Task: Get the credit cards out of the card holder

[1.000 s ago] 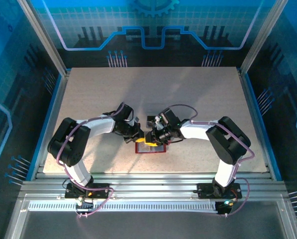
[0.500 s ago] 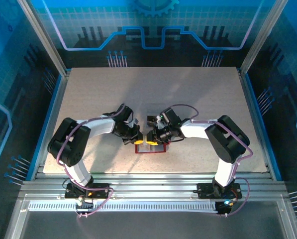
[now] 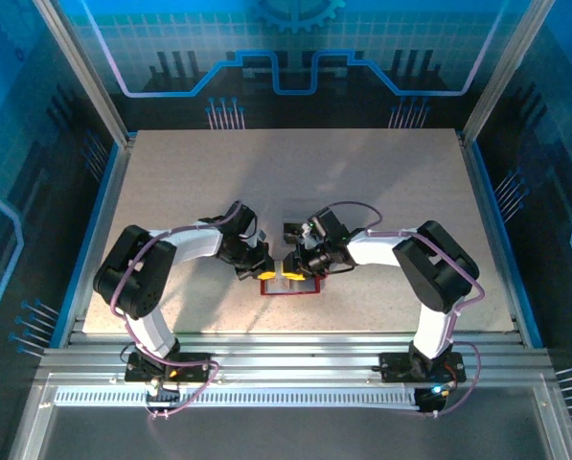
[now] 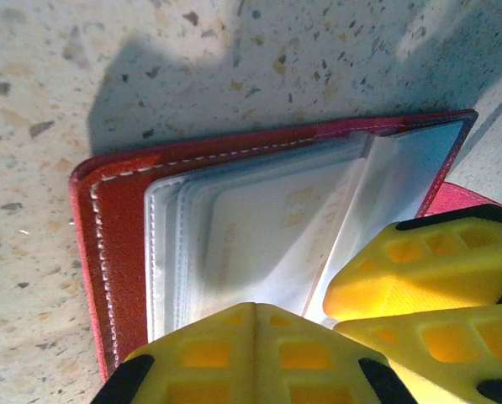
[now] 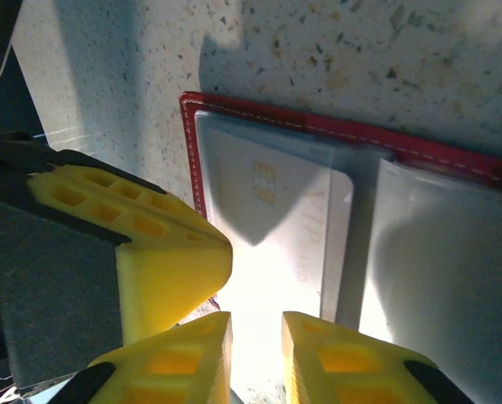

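Card holder (image 4: 120,219) open flat, long axis left-right; left hand (image 4: 252,318) closed; right hand (image 5: 256,330) slightly parted, grip unclear.

A speckled table (image 3: 381,182) stands between blue walls (image 3: 410,38).

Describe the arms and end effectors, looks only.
The left arm and right arm match: white links, bulky black joint housings, a purple cable looped along each. The left end effector and right end effector each carry two yellow wedge-shaped fingers with gridded recessed pockets and black outer ends. No legible markings.
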Controlling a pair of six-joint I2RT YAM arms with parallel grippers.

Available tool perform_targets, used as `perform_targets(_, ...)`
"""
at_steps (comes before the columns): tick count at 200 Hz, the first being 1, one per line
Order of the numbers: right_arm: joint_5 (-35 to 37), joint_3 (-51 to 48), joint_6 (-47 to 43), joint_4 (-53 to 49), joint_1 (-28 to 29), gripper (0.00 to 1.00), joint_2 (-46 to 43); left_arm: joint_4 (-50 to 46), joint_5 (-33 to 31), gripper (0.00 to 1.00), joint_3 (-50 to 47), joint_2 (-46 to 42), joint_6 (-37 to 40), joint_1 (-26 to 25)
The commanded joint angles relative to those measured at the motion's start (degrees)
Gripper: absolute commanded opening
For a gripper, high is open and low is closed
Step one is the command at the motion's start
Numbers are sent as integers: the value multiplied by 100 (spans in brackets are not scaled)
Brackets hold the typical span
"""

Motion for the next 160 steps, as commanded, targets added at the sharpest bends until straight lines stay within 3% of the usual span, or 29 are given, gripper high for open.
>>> perform_targets(1, 81, 22, -39, -118, -81, 22, 85, -179, -31, 0, -106, 31, 157, -42)
perform_targets(160, 174, -83, -82, -256, -79, 23, -68, -289, -90, 0, -91, 152, 251, -40)
